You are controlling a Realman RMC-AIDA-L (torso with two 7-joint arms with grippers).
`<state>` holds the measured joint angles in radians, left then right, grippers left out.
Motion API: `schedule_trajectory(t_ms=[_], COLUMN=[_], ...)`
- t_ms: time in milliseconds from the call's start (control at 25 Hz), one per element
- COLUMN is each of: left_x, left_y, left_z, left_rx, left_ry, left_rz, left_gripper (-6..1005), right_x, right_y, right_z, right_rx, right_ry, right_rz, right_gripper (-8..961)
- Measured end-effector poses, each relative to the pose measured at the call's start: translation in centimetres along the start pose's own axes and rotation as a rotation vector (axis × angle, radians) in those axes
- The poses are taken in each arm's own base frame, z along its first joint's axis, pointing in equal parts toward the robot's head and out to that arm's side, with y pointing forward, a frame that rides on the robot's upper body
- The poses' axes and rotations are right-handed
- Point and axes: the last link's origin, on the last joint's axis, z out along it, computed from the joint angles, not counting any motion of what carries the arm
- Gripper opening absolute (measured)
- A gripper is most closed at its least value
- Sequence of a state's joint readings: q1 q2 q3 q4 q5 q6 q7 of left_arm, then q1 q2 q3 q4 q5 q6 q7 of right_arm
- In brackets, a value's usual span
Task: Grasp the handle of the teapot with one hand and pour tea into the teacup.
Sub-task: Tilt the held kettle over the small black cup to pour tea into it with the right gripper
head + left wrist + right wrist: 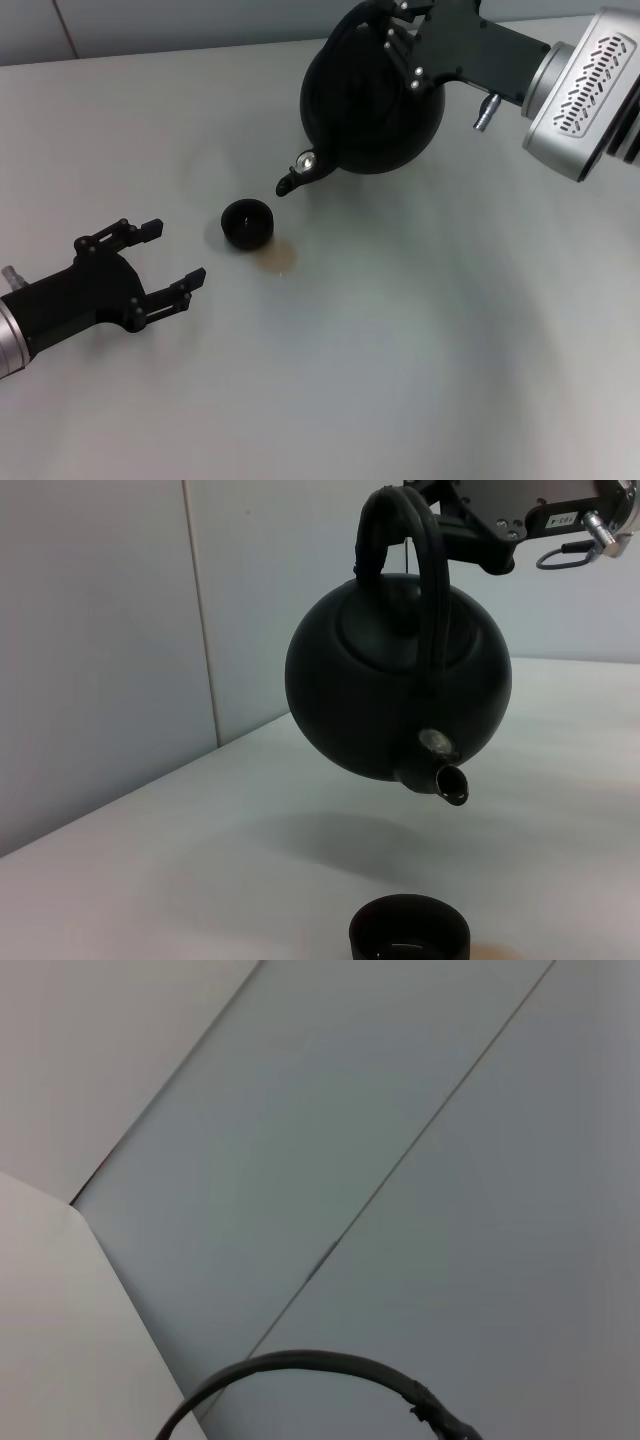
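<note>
The black teapot (pixel 370 105) hangs in the air, tilted with its short spout (pixel 295 180) pointing down toward the small black teacup (pixel 246 222) on the table. My right gripper (pixel 400 35), on the silver perforated sleeve, is shut on the arched handle (pixel 405 550) at the pot's top. In the left wrist view the teapot (pixel 395 695) hovers above and behind the teacup (pixel 408 932), spout (pixel 445 780) lowered. My left gripper (pixel 170 255) is open and empty, resting low to the left of the cup. The right wrist view shows only an arc of the handle (pixel 300 1365).
A faint brownish stain (pixel 275 258) marks the light table (pixel 420 340) just in front of the cup. A pale wall (pixel 100 630) stands behind the table's far edge.
</note>
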<state>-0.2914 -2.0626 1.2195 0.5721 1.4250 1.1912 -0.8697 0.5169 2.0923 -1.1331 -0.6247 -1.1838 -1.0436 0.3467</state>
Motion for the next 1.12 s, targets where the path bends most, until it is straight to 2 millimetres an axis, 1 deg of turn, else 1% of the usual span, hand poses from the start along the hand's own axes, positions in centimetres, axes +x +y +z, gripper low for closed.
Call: schedule_trajectory(t_ms=[200,400,600,1120], left_x=[0.0,-0.1,-0.1,-0.2], left_y=[0.0,0.0,0.0,0.1], left_z=[0.0,0.0,0.0,0.0], left_rx=[0.002,0.001,0.001,0.001], left_ry=[-0.002,-0.004,-0.004,-0.005], left_rz=[0.000,-0.001,-0.001,-0.003], left_gripper=[802,802,802,802], right_x=[-0.1,-0.3,-0.4,-0.8], right_y=[0.0,0.3,0.6,0.6], right_z=[0.4,1.3,1.8,2.5], right_rx=[-0.002,-0.013,-0.029,-0.044], right_ry=[0.005,0.018,0.024,0.030], right_rz=[-0.006,-0.018,-0.029,-0.066], right_gripper=[76,76,76,77])
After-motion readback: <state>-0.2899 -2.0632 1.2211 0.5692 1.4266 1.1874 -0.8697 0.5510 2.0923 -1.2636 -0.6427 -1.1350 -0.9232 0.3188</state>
